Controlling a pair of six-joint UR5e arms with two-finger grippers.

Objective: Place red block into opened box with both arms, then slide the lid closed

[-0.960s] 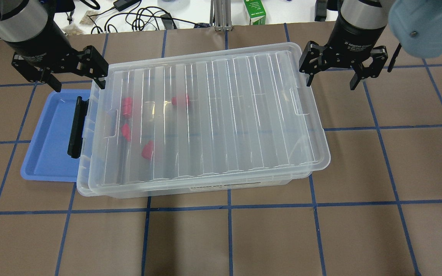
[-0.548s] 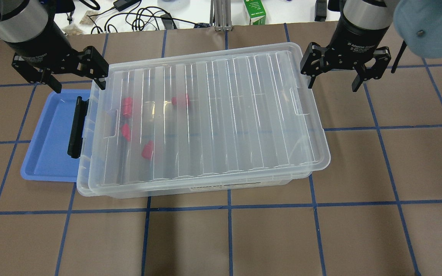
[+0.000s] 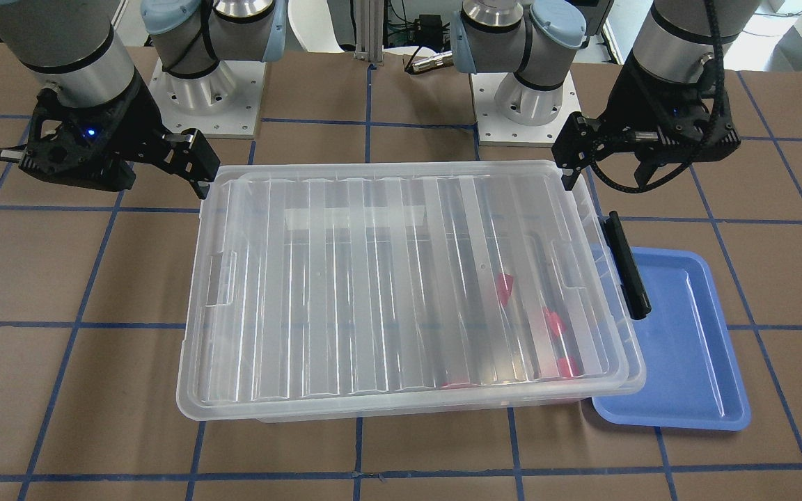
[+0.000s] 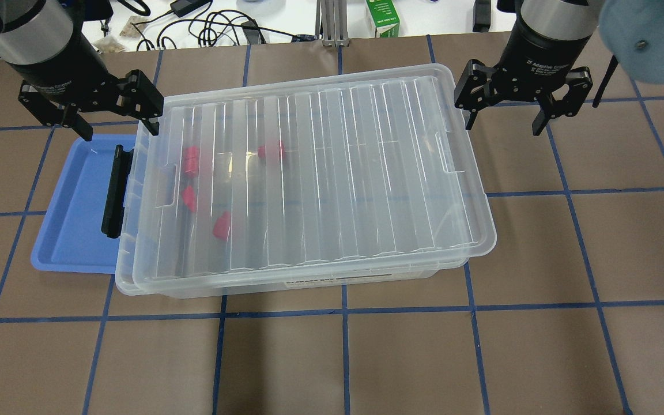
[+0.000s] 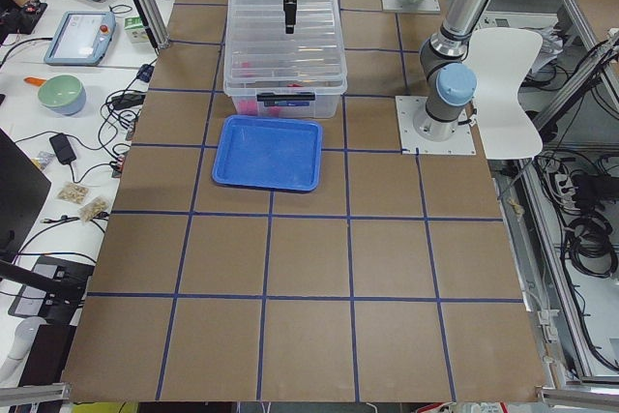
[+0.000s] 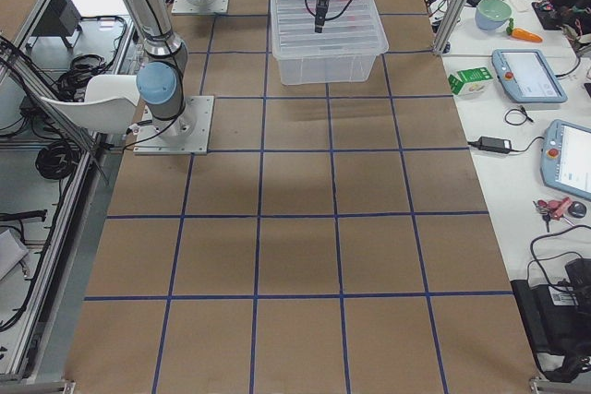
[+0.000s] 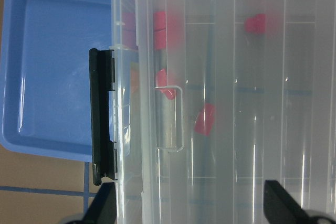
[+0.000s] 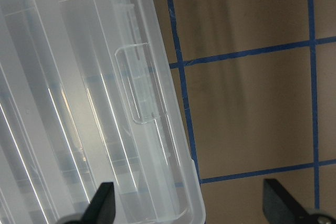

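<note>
The clear box (image 4: 309,283) stands mid-table with the ribbed lid (image 4: 338,173) lying on it, slightly skewed. Several red blocks, such as one red block (image 4: 271,151), show through the lid near the box's left end, and again in the left wrist view (image 7: 205,120). My left gripper (image 4: 119,128) hangs open at the lid's back left corner, with one finger over the tray and the other at the lid's edge. My right gripper (image 4: 504,127) is open over the table, just off the lid's back right corner. Neither gripper holds anything.
A shallow blue tray (image 4: 72,219) lies against the box's left end, partly under its black latch (image 4: 114,190). Cables (image 4: 217,29) and a green carton (image 4: 383,17) sit beyond the table's back edge. Blue tape lines cross the brown tabletop.
The right gripper has shifted slightly to the right, away from the lid's corner. The left gripper, lid and blocks stay where they were.
</note>
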